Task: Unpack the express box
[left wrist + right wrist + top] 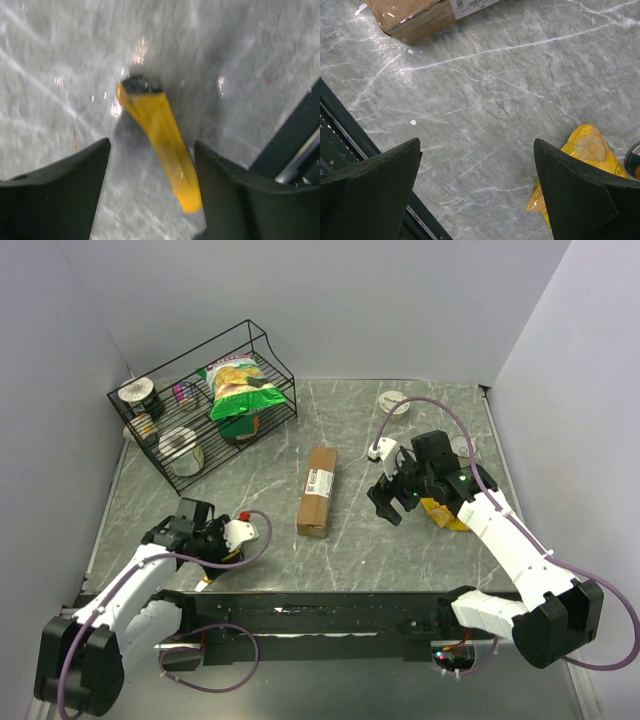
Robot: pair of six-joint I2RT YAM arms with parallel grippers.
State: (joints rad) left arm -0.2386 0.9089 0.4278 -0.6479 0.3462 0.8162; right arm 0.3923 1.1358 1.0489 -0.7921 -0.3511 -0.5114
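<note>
Grey marble table (pixel 400 540) is sitting between plain white walls, and the box (pixel 318 492) is lying flat mid-table, label up, nothing touching it. Left gripper (pixel 152 144) is hanging spread over a yellow tool (pixel 155 125), not pinching it. Right gripper (pixel 477 142) is hovering wide open right of the box, beside a yellow bag (pixel 585 150).
</note>
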